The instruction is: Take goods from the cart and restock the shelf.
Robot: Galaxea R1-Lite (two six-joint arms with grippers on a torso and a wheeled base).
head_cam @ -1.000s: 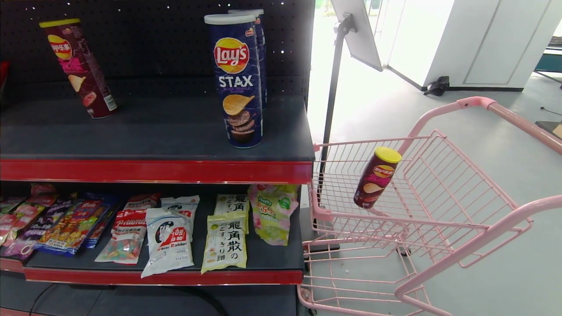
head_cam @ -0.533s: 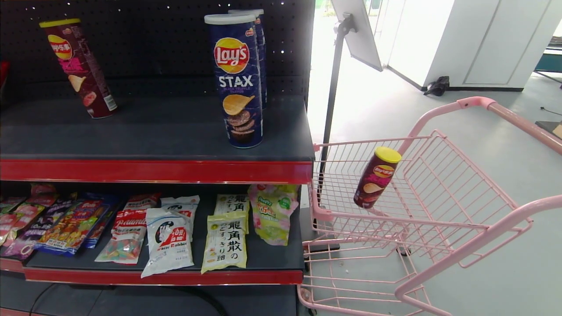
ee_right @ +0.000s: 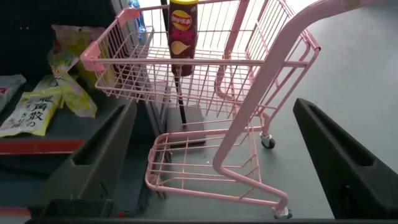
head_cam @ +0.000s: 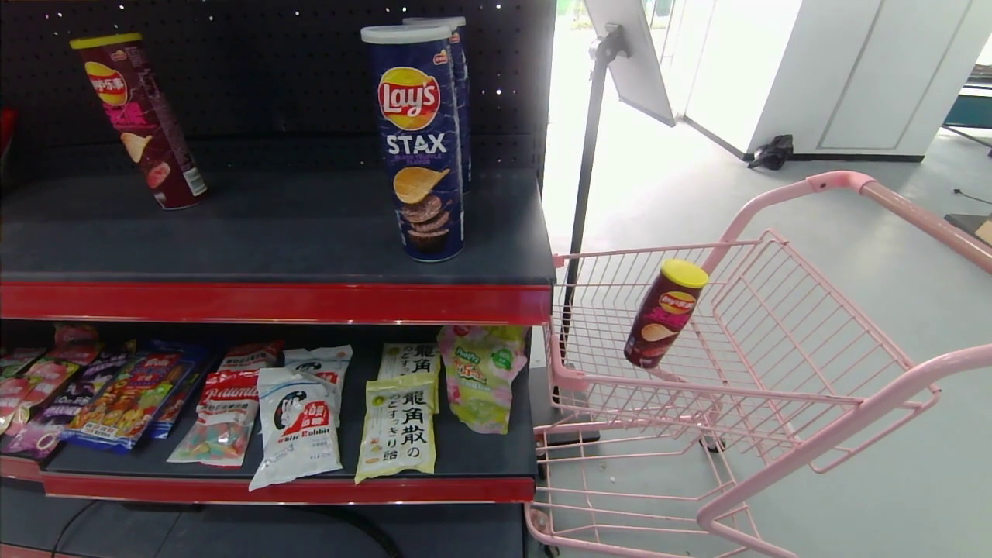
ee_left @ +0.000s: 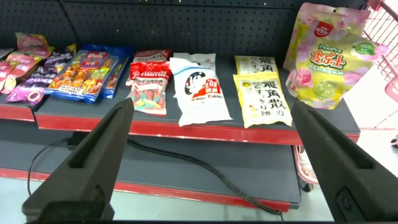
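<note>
Waiting in the cart (head_cam: 841,180) beside the shelf (head_cam: 271,302): one maroon can (head_cam: 666,314).
Standing slightly tilted in the basket, at the end nearest the shelf. Spread wide apart, gripping nothing: left gripper (ee_left: 212,106), facing the lower shelf's bags (ee_left: 199,90), and right gripper (ee_right: 214,104), facing the cart.

- A second blue chip can (head_cam: 442,20) stands mostly hidden behind the front blue chip can (head_cam: 415,147).
- Snack bags (head_cam: 19,387) at the lower shelf's (head_cam: 287,490) left end are cut off.
- The pink cart (head_cam: 860,404) runs off the right and bottom edges.
</note>
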